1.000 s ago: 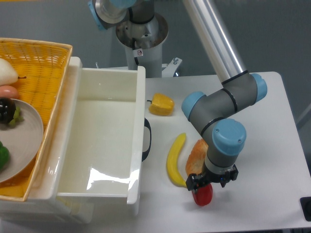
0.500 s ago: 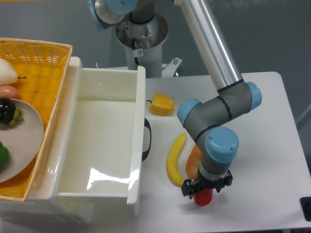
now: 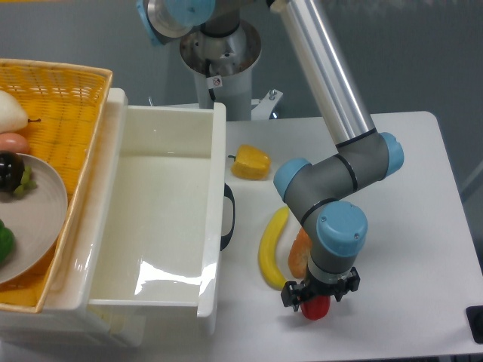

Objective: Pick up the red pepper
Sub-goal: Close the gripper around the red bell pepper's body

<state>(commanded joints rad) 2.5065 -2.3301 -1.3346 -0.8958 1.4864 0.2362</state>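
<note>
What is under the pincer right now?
The red pepper sits directly beneath the pincer, only its lower part showing. Its top and stem are covered, so whether the fingers grip it cannot be seen.

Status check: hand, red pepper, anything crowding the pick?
Hand down over red pepper, closure unclear. Pepper on table, mostly hidden. Orange item and banana close alongside.

The gripper [image 3: 318, 299] sits right over the red pepper [image 3: 317, 307], so only the pepper's lower red edge peeks out; its stem is hidden, and I cannot tell whether the fingers actually press on it. The arm's wrist [image 3: 333, 237] covers most of an orange thing [image 3: 299, 253] beside the banana [image 3: 271, 246]. At the left edge the plate [image 3: 34, 219] is cut off, along with a dark fruit [image 3: 10, 171] and something green [image 3: 4, 243]. A black object [image 3: 475, 323] is clipped at the right edge.
</note>
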